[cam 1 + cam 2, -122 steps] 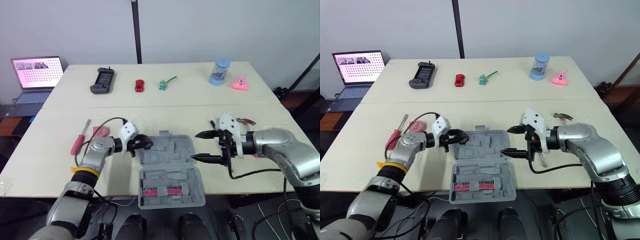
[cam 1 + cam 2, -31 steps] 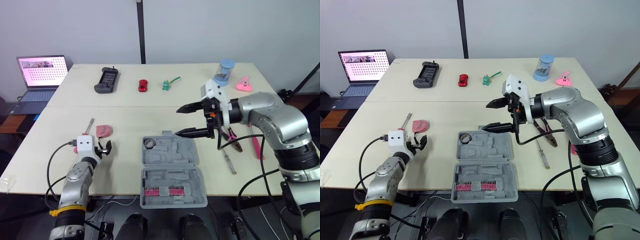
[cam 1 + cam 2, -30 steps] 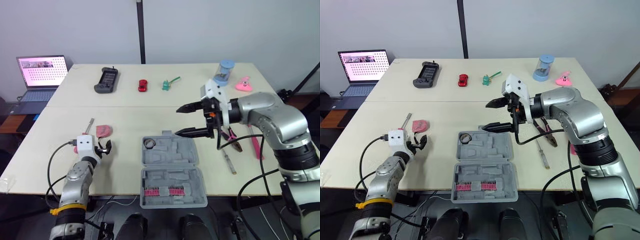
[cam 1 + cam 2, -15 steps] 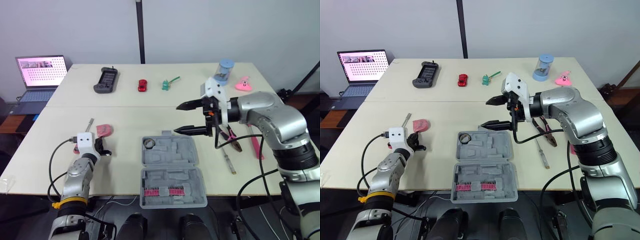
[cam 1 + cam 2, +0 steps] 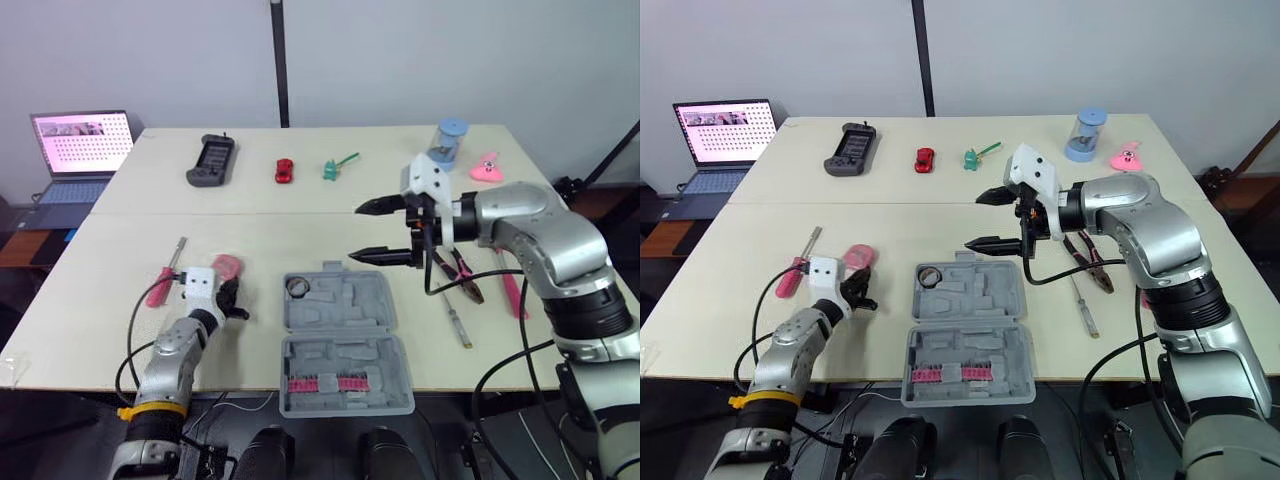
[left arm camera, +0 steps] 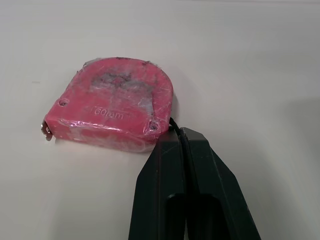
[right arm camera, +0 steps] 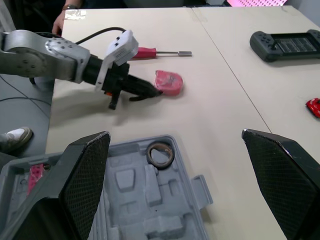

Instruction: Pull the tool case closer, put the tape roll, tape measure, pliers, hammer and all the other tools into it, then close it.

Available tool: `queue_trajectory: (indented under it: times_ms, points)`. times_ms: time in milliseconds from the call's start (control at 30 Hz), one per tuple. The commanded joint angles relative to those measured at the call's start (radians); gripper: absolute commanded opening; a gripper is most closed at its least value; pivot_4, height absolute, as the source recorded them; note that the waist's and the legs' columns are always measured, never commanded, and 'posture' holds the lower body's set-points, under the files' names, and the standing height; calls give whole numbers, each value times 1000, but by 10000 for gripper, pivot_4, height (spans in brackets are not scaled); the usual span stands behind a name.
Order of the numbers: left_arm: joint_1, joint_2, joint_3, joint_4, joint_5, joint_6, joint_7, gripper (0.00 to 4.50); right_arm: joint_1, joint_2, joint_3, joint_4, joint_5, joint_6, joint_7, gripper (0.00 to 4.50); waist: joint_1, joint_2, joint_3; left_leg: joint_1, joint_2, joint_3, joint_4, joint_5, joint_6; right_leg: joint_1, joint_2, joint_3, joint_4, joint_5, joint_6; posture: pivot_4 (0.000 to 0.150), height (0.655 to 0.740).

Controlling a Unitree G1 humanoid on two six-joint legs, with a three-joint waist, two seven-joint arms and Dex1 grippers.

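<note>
- Tape measure [image 6: 112, 102], pink, lower left on bench [image 5: 940, 225]; left claw [image 6: 176, 131] pressed together at its edge.
- Right claw [image 5: 975, 220] spread wide above open tool case [image 5: 975, 300], centre.

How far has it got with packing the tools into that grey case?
Done: the tool case lies open near the front edge of the table, with the tape roll in a compartment. In hand: the left gripper, shut, has its tips at the tape measure; the right gripper hovers open. Left: red screwdriver, pliers, hammer, then shutting the case.
</note>
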Motion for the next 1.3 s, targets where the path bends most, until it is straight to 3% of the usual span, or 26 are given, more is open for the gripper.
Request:
queue_trajectory:
  times_ms: [33,267,600,1067,1267,1300]
  points:
    - [71,6,-37,-153,-27,62,-43,260,10,-2,-32,-22,-3,-21,-4,45000,-2,0,0,0,0,0,0,0,0,0,0,0,0,0,0,1500,6753]
    - [299,81,-51,-431,-73,208,-104,260,49,18,-41,-49,3,-17,-30,45000,-6,0,0,0,1,0,0,0,0,0,0,0,0,0,0,1500,6753]
    - [486,158,10,-605,-137,277,-128,260,56,40,-29,-37,-4,-35,-35,45000,-4,1,0,-1,1,0,-1,-1,1,0,0,0,-1,0,-1,1500,6753]
    - [632,177,50,-791,-179,344,-101,260,67,38,-30,-39,-9,-42,-34,45000,-2,1,0,-1,1,0,-1,-1,1,0,-1,0,-1,-1,-1,1500,6753]
    - [658,167,74,-797,-268,403,-118,260,75,32,-26,-31,-20,-50,-28,45000,-2,1,0,-1,1,0,0,-1,1,0,-1,0,-2,-1,-2,1500,6753]
    - [660,166,78,-800,-281,405,-123,2839,73,34,-26,-28,-22,-52,-28,45000,-2,1,0,-1,1,0,0,-1,1,0,-1,0,-2,-1,-2,1500,6753]
